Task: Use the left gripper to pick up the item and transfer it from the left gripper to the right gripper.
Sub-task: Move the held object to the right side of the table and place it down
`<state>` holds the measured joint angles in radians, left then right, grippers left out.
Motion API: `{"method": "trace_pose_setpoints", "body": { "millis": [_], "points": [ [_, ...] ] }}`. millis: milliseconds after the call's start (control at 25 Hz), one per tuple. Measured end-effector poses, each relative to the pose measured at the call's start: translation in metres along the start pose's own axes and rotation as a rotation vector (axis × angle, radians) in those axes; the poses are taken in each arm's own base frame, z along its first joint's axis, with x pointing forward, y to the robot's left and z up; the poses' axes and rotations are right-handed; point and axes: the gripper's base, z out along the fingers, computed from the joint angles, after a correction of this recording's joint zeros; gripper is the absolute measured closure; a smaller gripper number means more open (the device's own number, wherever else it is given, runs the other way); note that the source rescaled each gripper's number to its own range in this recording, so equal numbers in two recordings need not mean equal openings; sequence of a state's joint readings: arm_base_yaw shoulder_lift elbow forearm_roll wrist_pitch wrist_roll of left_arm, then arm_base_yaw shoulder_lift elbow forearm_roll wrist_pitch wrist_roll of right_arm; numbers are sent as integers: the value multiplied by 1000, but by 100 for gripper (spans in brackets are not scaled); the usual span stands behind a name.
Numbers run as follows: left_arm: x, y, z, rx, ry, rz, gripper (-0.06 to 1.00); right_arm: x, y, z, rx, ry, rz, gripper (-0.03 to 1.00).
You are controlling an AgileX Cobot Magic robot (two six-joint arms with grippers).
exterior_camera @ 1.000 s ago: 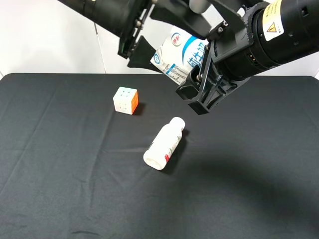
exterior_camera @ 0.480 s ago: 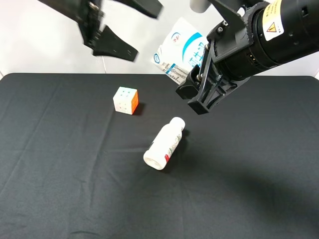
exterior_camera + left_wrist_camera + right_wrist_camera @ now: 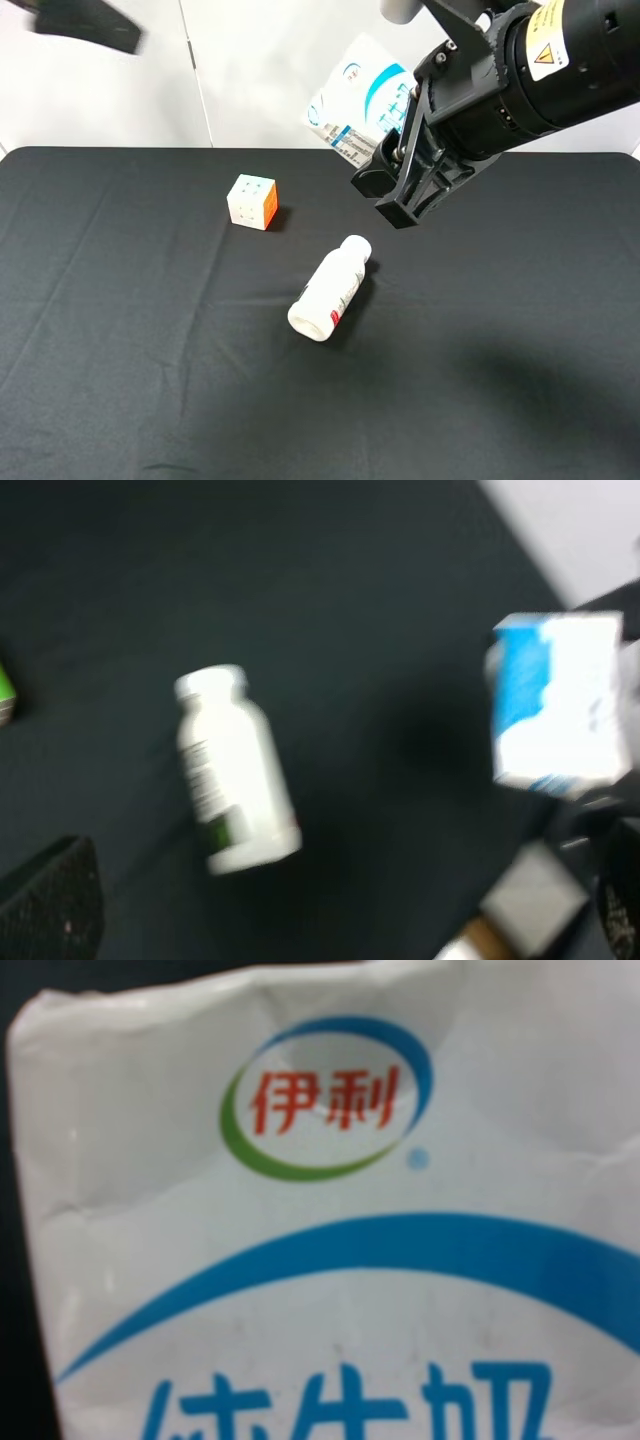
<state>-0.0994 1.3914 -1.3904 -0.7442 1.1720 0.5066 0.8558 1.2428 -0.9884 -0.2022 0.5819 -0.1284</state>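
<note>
From the high camera, my right claw [image 3: 392, 170] hangs above the black tablecloth [image 3: 150, 380] near its far edge. It is clenched on the milk carton [image 3: 355, 95]. The carton is tilted in the air, with its blue-and-white printed face turned toward the camera and its far end hidden behind my fingers. The yellow warning label [image 3: 548, 50] shows on the arm behind it. My left claw [image 3: 85, 22] is only a dark blur in the upper left corner, well apart from the carton, and this view does not show how its jaws stand. On the cloth, the puzzle cube [image 3: 252, 201] sits left of centre. The white plastic bottle [image 3: 330, 285] lies on its side nearer the camera, with its cap pointing toward my right claw. Cube and bottle do not touch.

My left wrist camera is blurred. One textured finger [image 3: 50, 905] shows at a lower corner and a dark shape sits at the opposite corner. Nothing lies between them, so I read that claw as released and empty. Beyond it I see the bottle [image 3: 235, 775] lying on the cloth [image 3: 350, 580], and the carton [image 3: 555, 705] held in the air away from me, with dark parts around it too smeared to name.

My right wrist camera is filled by the carton [image 3: 320, 1210]. It shows a creased white face, a red logo ringed in blue and green, a blue arc and blue Chinese characters, pressed right up against the lens.
</note>
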Motion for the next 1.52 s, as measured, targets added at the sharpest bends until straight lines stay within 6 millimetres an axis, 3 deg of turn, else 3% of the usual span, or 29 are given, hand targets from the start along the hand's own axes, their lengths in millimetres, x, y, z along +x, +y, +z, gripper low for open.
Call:
{"method": "trace_pose_setpoints", "body": {
  "millis": [400, 680, 1120, 1520],
  "points": [
    [40, -33, -70, -442, -58, 20, -6, 0, 0, 0, 1, -5, 0, 96],
    [74, -56, -105, -613, -150, 23, -6, -1, 0, 0, 1, -10, 0, 96],
    [189, -61, -98, -747, -179, -46, -6, -1, 0, 0, -2, -11, 5, 96],
    [283, -50, -62, -757, -270, -102, -6, -1, 1, 0, -9, -11, 39, 97]
  ]
}}
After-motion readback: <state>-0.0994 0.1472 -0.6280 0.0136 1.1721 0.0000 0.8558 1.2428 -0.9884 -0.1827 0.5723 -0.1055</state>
